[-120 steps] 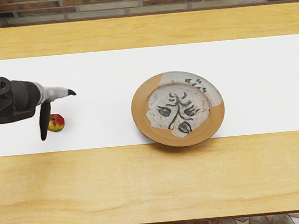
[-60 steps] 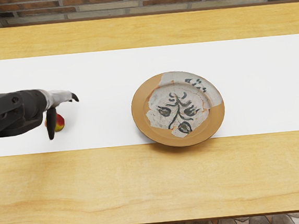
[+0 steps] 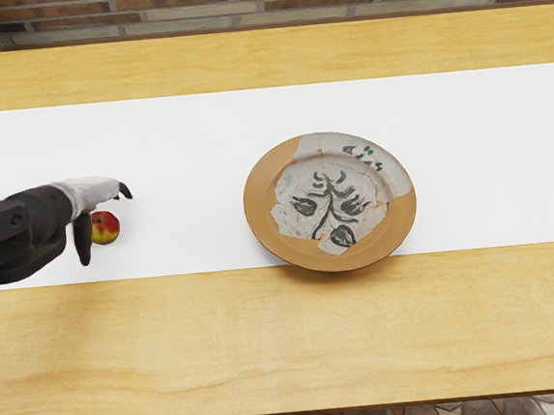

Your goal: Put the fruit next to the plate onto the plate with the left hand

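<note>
Pulled leftward, the open, empty left hand [image 3: 89,196] is held just beside the fruit [image 3: 105,226], on its side away from the plate [image 3: 257,212].

Table [image 3: 289,342]: pale wood, smooth, satin sheen, visible grain.
Runner [image 3: 183,128], centre band: white, matt.
Plate [image 3: 259,219], right of centre: earthenware look, ochre rim, mottled grey middle, dull glaze.
Fruit [image 3: 105,226], left: smooth, slightly glossy skin.
Left hand [image 3: 87,197]: white matt shell, black tips.
Wall [image 3: 259,0], top edge: rough brick.
</note>
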Robot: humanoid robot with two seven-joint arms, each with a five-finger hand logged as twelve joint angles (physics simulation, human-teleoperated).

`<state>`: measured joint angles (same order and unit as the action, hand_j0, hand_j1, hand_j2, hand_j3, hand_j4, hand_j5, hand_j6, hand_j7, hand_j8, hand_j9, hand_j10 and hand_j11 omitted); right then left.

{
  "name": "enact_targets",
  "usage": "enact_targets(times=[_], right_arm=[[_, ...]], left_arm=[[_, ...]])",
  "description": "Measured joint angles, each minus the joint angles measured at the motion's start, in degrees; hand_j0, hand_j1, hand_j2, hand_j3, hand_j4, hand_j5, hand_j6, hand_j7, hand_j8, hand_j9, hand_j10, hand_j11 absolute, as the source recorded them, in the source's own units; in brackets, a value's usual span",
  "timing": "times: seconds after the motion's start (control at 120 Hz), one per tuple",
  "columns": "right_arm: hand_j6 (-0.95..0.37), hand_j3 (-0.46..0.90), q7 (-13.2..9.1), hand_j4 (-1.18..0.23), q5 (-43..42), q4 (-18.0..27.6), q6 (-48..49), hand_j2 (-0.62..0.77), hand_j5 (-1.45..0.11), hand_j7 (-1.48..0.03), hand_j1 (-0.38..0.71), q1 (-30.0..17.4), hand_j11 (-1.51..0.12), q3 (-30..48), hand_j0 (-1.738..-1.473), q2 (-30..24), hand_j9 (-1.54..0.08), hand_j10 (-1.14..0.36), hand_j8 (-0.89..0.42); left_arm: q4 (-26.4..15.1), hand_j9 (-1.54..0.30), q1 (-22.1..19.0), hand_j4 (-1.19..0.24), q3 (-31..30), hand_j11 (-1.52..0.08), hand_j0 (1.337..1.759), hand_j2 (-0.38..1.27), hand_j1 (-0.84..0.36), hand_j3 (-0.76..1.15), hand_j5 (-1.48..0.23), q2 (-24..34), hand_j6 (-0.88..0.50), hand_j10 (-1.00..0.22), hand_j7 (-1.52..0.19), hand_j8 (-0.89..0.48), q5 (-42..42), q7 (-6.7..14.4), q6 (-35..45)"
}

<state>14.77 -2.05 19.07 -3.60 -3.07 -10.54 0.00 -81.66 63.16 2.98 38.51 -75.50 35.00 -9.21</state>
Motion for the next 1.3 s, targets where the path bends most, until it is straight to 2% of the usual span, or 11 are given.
enact_targets(times=[0.208, 0.425, 0.733, 1.233, 1.3], right_arm=[[-0.02, 0.00, 0.0, -0.02, 0.0, 0.0, 0.0, 0.00, -0.02, -0.02, -0.33, 0.0, -0.02, 0.0, -1.658, 0.0, -0.02, -0.02, -0.02], [-0.02, 0.00, 0.0, -0.02, 0.0, 0.0, 0.0, 0.00, -0.02, -0.02, -0.33, 0.0, -0.02, 0.0, -1.658, 0.0, -0.02, -0.02, -0.02], [-0.02, 0.00, 0.0, -0.02, 0.0, 0.0, 0.0, 0.00, -0.02, -0.02, -0.33, 0.0, -0.02, 0.0, -1.658, 0.0, -0.02, -0.02, -0.02], [-0.02, 0.00, 0.0, -0.02, 0.0, 0.0, 0.0, 0.00, -0.02, -0.02, -0.33, 0.0, -0.02, 0.0, -1.658, 0.0, -0.02, -0.02, -0.02], [-0.02, 0.00, 0.0, -0.02, 0.0, 0.0, 0.0, 0.00, -0.02, -0.02, -0.33, 0.0, -0.02, 0.0, -1.658, 0.0, -0.02, -0.02, -0.02]], left_arm=[[-1.1, -0.29, -1.4, -0.23, -0.1, -0.29, 1.658, 0.05, 0.08, 0.00, -0.29, -0.1, -0.23, -0.23, -0.29, -0.23, -2.3, 0.0, 2.7], [-1.0, -0.39, -1.4, -0.30, -0.1, -0.39, 1.658, 0.06, 0.00, 0.00, -0.39, -0.3, -0.30, -0.30, -0.39, -0.30, -3.0, 0.0, 3.4], [-0.8, -0.43, -1.8, -0.34, -0.5, -0.43, 1.658, 0.07, -0.05, 0.00, -0.43, -0.3, -0.34, -0.34, -0.43, -0.34, -3.1, 0.0, 3.5], [-0.7, -0.65, -1.9, -0.50, -0.6, -0.65, 1.658, 0.10, -0.25, 0.00, -0.65, -0.2, -0.50, -0.50, -0.65, -0.50, -3.0, 0.0, 3.5], [-0.7, -0.69, -2.5, -0.54, -0.6, -0.69, 1.657, 0.09, -0.27, 0.00, -0.67, -0.1, -0.47, -0.53, -0.69, -0.47, -3.1, 0.0, 3.6]])
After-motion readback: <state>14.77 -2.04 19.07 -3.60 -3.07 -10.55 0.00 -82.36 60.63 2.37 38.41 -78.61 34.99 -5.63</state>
